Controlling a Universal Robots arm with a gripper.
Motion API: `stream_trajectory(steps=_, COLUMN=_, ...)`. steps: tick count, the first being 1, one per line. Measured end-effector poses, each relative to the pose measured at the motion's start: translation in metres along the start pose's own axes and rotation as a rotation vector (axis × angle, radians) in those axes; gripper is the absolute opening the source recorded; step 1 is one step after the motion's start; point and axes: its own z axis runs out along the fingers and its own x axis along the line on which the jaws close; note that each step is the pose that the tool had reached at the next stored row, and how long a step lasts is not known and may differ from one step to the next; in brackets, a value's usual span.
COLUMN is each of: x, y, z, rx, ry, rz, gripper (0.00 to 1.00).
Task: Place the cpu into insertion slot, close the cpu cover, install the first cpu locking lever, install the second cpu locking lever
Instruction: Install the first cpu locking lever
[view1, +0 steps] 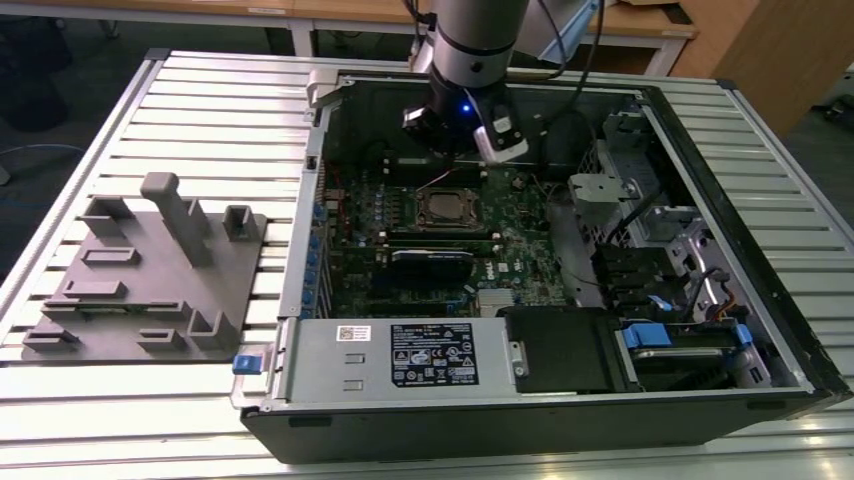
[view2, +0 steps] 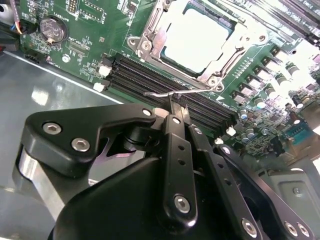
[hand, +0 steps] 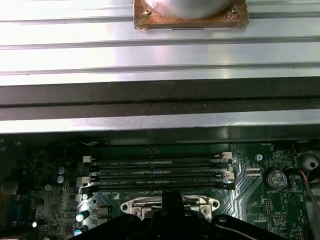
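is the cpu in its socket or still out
In: the second wrist view shows the cpu seated, its silver face showing through the window of the cpu cover, whose frame lies flat around it.

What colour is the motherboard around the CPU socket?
The motherboard is green, clearest in the second wrist view.

The insertion slot (view1: 447, 208) is a small square socket with a thin silvery rim. It sits flat on the green board, just beside the memory slots (view2: 135, 75). The cpu (view2: 197, 37) lies flat inside it, dull silver-grey face upward. The cpu cover (view2: 172, 64), a thin silvery frame plate with a square window, lies down around the cpu, whose face shows through the window. One locking lever (view2: 195, 90), a thin silvery wire rod with a bent end, runs over the memory slots' near edge. Whether it is latched cannot be told.
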Motion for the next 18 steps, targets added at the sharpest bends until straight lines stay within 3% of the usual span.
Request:
stream_trajectory(steps=2, x=0.0, y=-0.0004, z=0.0017, rx=-0.0003, ry=0.0, rz=0.0, gripper=0.11)
stream_trajectory(steps=5, x=0.0001, y=-0.0005, z=0.002, rx=-0.0076, ry=0.0004, rz=0.0, gripper=0.11)
stream_trajectory(steps=12, x=0.0, y=-0.0016, z=0.0063, rx=-0.0089, ry=0.0004, rz=0.0, gripper=0.11)
stream_trajectory(steps=14, x=0.0, y=-0.0016, z=0.0064, rx=-0.0223, ry=0.0009, rz=0.0, gripper=0.11)
stream_trajectory(steps=18, x=0.0, y=-0.0018, z=0.0078, rx=-0.0237, ry=0.0003, rz=0.0, gripper=0.11)
